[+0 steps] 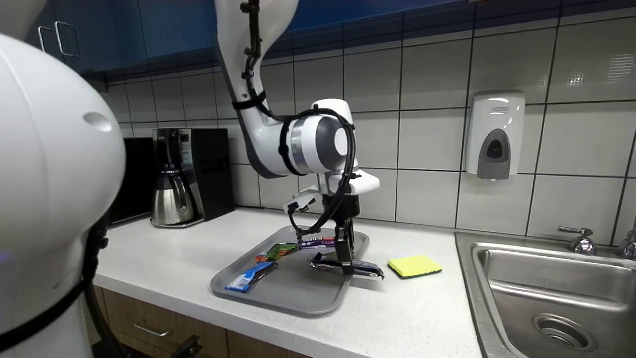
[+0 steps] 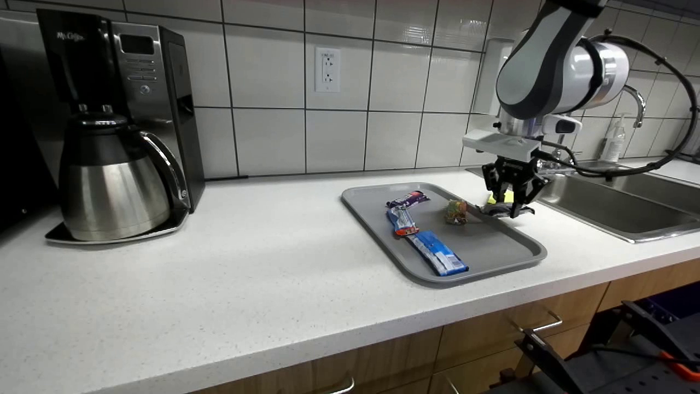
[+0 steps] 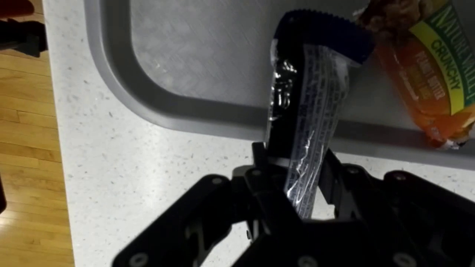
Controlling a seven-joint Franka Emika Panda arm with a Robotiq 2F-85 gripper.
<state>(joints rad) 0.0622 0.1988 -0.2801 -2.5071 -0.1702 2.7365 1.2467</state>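
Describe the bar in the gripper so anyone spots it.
Start at the sink; beside it, on the white counter, sits a gray tray. At the tray's sink side, the black gripper holds a slim wrapped bar, one end out past the tray. Unlike the brightly colored bars lying in the tray, this one is dark with a navy end and clamped between the jaws.

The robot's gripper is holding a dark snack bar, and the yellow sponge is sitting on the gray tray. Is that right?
Almost! The yellow sponge isn't on the gray tray: an exterior view shows it on the white counter, between the tray and the sink. The rest is right: the gripper is holding a dark snack bar.
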